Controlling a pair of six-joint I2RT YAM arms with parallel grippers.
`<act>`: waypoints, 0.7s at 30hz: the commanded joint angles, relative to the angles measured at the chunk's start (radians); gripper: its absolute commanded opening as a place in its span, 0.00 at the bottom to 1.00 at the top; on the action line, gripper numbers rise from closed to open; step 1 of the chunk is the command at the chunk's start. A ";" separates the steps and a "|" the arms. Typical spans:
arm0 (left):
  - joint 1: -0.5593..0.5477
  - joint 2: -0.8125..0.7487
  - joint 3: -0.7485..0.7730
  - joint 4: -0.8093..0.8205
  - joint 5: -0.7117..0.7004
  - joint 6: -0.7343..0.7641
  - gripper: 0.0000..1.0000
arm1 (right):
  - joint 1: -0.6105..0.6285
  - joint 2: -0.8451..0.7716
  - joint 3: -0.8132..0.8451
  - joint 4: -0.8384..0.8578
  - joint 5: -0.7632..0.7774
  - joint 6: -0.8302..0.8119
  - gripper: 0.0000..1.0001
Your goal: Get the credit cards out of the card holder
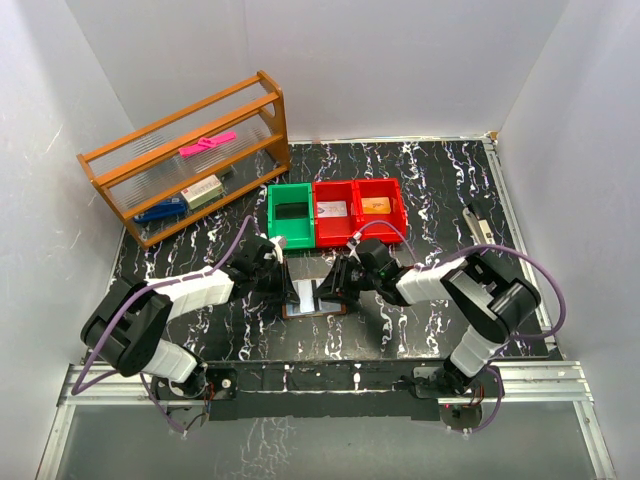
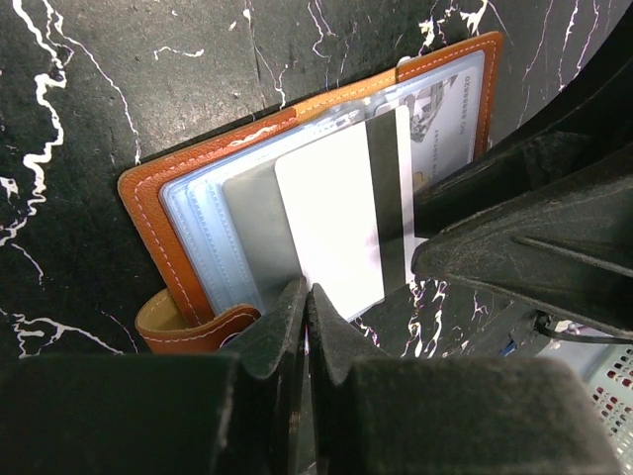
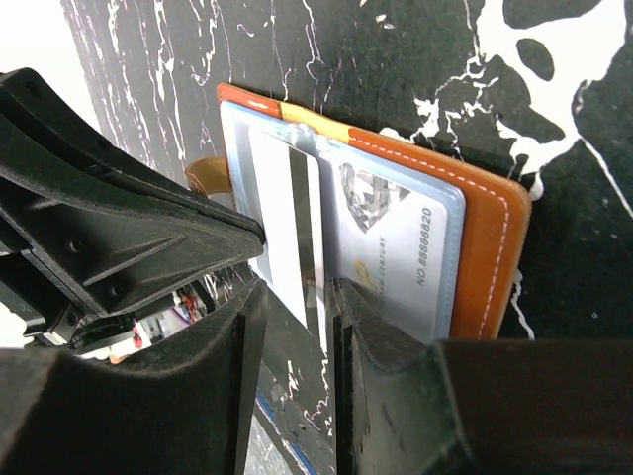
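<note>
The card holder (image 1: 316, 309) lies open on the black marble table between my two grippers, showing a brown leather rim (image 2: 148, 213) and a pale blue inside. A white credit card (image 2: 331, 223) with a black stripe sticks half out of its sleeve. My left gripper (image 2: 306, 297) is shut on that card's near edge. My right gripper (image 3: 297, 307) is open, with a finger on either side of the same card (image 3: 282, 228). A silver-grey credit card (image 3: 396, 247) sits in the clear sleeve of the other half.
Behind the wallet stand a green bin (image 1: 291, 210) and two red bins (image 1: 333, 210) (image 1: 378, 205), each red one holding a card. A wooden rack (image 1: 190, 160) stands at the back left. A small pale tool (image 1: 478, 222) lies at the right edge.
</note>
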 commanded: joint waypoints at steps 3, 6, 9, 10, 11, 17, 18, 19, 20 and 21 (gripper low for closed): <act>-0.005 0.010 -0.032 -0.074 -0.043 0.035 0.02 | -0.003 0.057 0.018 0.078 -0.025 -0.031 0.31; -0.005 0.020 -0.035 -0.072 -0.036 0.031 0.01 | -0.003 0.071 0.017 0.094 -0.046 -0.039 0.31; -0.005 0.016 -0.039 -0.067 -0.031 0.027 0.01 | -0.002 0.081 0.021 0.126 -0.065 -0.037 0.29; -0.005 0.018 -0.037 -0.070 -0.030 0.029 0.01 | -0.003 0.083 0.019 0.144 -0.073 -0.032 0.28; -0.005 0.022 -0.033 -0.074 -0.030 0.030 0.01 | -0.003 0.085 0.016 0.162 -0.084 -0.025 0.27; -0.005 0.019 -0.031 -0.078 -0.032 0.028 0.01 | -0.003 0.118 0.028 0.182 -0.098 -0.018 0.19; -0.005 0.017 -0.033 -0.077 -0.032 0.027 0.01 | -0.003 0.118 0.027 0.182 -0.092 -0.018 0.18; -0.005 0.017 -0.034 -0.077 -0.031 0.027 0.01 | -0.003 0.117 0.025 0.182 -0.089 -0.017 0.15; -0.005 0.017 -0.037 -0.077 -0.032 0.027 0.01 | -0.003 0.113 0.023 0.184 -0.084 -0.014 0.11; -0.005 0.019 -0.037 -0.078 -0.034 0.027 0.01 | -0.003 0.105 0.020 0.185 -0.075 -0.011 0.06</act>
